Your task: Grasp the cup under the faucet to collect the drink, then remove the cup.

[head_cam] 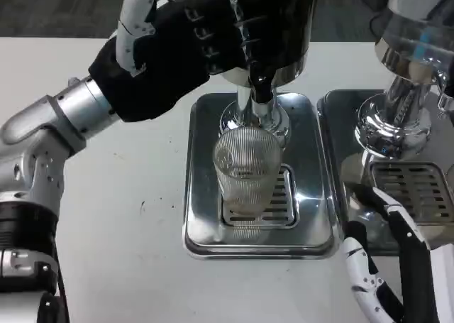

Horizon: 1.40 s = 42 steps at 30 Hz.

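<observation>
A ribbed clear glass cup (247, 170) stands upright on the grate of a shiny drip tray (201, 223), directly under the faucet (260, 90) of a drink dispenser. My left hand (167, 60), black on the side facing me, is raised above and left of the cup. Its fingers (213, 32) are stretched out near the dark faucet lever (257, 50). Whether liquid is running into the cup is unclear. My right hand (386, 266) sits low at the bottom right, right of the tray, with its fingers apart and nothing in them. It is clear of the cup.
A second chrome dispenser (397, 110) with its own drip tray (418, 188) stands to the right, close above my right hand. White table (128, 216) lies left of the tray.
</observation>
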Each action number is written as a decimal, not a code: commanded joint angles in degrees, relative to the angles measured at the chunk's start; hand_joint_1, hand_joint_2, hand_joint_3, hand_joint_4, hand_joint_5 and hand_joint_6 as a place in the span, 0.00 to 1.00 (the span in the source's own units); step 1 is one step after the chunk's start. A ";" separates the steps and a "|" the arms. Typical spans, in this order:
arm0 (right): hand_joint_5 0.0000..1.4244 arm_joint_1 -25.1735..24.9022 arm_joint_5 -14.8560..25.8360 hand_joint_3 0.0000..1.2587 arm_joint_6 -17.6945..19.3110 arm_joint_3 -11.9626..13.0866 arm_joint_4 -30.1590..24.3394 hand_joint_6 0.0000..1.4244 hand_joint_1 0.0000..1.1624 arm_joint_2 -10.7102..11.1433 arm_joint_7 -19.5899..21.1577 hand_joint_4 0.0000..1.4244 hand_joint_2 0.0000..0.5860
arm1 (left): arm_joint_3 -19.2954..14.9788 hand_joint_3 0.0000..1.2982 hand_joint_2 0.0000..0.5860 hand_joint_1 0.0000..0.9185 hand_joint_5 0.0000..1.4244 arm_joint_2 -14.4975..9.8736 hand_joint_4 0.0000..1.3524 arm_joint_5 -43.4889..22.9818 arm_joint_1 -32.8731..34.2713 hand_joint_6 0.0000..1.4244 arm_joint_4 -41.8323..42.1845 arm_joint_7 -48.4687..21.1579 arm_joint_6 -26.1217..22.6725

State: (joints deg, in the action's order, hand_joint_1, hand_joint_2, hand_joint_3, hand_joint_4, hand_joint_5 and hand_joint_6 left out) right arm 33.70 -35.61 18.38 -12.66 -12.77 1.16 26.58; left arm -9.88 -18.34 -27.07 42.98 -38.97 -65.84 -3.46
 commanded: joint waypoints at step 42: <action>0.15 2.62 1.32 0.23 0.34 -0.03 -1.79 0.09 0.27 0.40 -0.49 0.20 0.73 | 7.59 0.19 0.15 0.00 0.07 2.64 0.07 12.33 -0.99 0.09 -7.15 1.18 24.70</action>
State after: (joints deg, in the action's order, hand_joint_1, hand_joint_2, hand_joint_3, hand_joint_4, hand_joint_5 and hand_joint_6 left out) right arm 36.20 -34.49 18.38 -12.69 -13.90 1.28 26.30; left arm -3.79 -15.77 -16.78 42.91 -46.13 -63.96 19.57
